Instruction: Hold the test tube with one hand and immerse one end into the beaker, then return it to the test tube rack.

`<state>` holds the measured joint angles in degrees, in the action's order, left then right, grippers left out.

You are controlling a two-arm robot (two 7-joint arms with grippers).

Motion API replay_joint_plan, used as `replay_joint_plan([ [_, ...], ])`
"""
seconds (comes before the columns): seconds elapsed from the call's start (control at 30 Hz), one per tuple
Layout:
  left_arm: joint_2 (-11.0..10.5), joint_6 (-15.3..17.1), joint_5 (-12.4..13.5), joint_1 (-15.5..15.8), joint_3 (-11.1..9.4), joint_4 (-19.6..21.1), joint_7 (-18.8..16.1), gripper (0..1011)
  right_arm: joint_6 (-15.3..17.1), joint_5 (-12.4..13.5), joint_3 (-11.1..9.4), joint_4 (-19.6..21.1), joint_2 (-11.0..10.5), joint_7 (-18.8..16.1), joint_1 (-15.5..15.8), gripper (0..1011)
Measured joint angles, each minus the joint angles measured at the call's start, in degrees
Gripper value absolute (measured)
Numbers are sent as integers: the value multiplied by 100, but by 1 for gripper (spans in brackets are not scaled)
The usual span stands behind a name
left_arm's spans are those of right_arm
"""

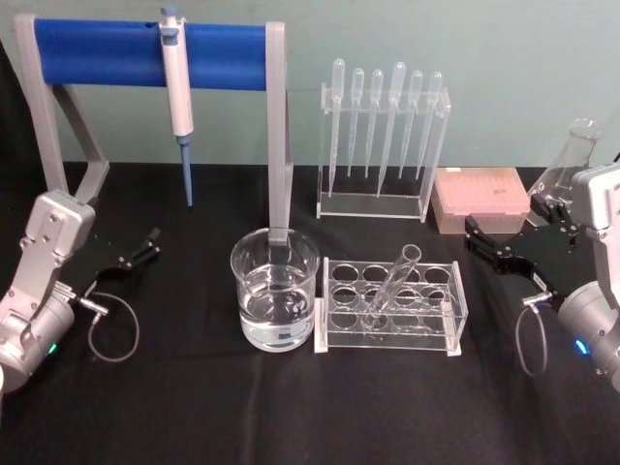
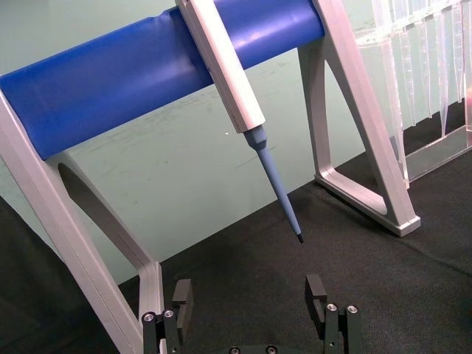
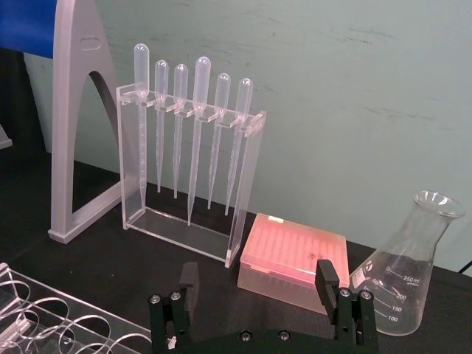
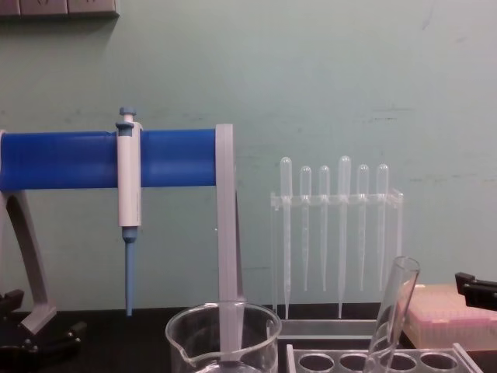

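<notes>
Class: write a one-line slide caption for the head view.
Test tube leans in rack beside beaker; both grippers open, apart.

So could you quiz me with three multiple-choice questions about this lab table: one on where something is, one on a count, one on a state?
1. Where is the test tube?
A. In the beaker
B. Leaning in the clear rack
C. In a gripper

2. How many pipettes hang in the stand?
A. Four
B. Six
C. Eight

3. How is the right gripper?
A. Open, empty
B. Shut on the tube
C. Shut on the flask

Answers: 1 B, it tilts in the clear rack beside the beaker. 2 B, six bulb tops show. 3 A, its fingers stand apart holding nothing.
</notes>
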<state>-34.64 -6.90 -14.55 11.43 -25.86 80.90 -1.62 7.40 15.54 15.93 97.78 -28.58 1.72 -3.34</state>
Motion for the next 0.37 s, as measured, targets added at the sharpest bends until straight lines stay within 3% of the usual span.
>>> replay_joint_plan([
  [0.37, 0, 0, 0, 0, 0, 0, 0, 1000, 3, 14, -3, 6, -6, 8, -5, 1003],
])
